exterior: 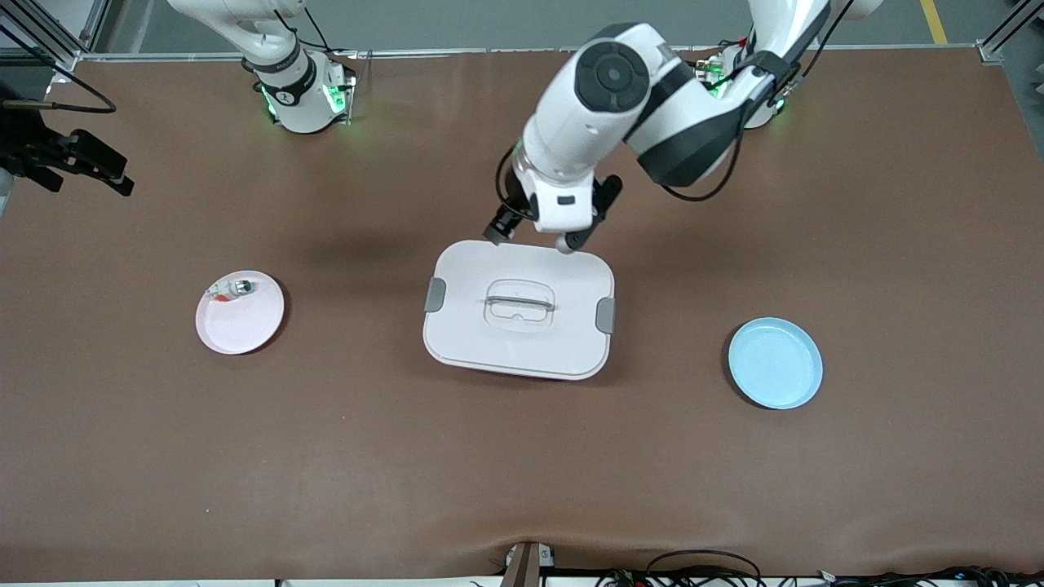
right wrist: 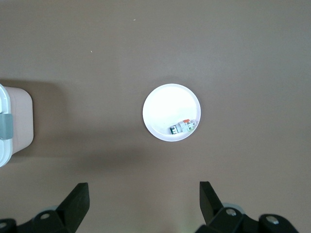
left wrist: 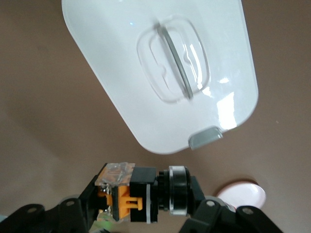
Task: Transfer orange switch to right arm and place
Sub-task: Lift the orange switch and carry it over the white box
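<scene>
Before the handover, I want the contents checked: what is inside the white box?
Cannot be seen: the white box is covered by its clipped lid. The left gripper holds the orange switch above its edge.

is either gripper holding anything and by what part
The left gripper holds the orange switch by its two ends, over the white box's edge. The right gripper is open, empty.

Brown matte counter (exterior: 326, 456), evenly lit from overhead, with soft shadows. Grey floor (exterior: 457, 20) along the top edge, a yellow line (exterior: 934, 20) at one corner. Aluminium frame posts (exterior: 49, 37). Cables (exterior: 701, 571) at the lower edge.
</scene>
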Controlling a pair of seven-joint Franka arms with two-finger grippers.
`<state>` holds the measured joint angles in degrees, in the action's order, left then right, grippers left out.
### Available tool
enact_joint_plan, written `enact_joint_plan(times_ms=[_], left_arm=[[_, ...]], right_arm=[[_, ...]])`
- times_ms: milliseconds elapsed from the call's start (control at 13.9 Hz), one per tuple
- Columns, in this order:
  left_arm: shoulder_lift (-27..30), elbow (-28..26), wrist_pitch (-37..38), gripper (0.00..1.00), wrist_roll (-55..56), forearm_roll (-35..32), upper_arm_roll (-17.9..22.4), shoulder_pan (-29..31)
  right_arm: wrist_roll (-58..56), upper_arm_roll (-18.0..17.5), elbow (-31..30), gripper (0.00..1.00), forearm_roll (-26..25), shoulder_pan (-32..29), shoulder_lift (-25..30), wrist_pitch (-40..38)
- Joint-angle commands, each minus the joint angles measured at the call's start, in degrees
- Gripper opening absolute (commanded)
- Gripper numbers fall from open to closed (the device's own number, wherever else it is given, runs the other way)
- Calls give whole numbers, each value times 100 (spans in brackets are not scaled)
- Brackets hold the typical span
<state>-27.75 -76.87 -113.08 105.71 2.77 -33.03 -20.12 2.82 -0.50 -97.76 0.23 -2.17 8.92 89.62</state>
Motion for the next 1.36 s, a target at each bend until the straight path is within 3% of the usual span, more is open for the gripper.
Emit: enact_joint_plan(times_ms=[0, 431, 575, 1293], left_arm=[[-205, 471, -204, 0, 519, 65, 34, -308], [-178, 524, -557, 0, 1196, 57, 60, -432], [-205, 611, -575, 0, 1302, 57, 104, -431], [-574, 647, -1198, 0, 2111, 65, 130, -449]], right_arm=[[-53, -55, 116, 100, -58, -152, -13, -49], [-53, -55, 275, 100, -58, -170, -681, -49], [-140, -55, 336, 100, -6, -257, -1206, -110], [-387, -55, 433, 100, -59, -390, -1446, -199]])
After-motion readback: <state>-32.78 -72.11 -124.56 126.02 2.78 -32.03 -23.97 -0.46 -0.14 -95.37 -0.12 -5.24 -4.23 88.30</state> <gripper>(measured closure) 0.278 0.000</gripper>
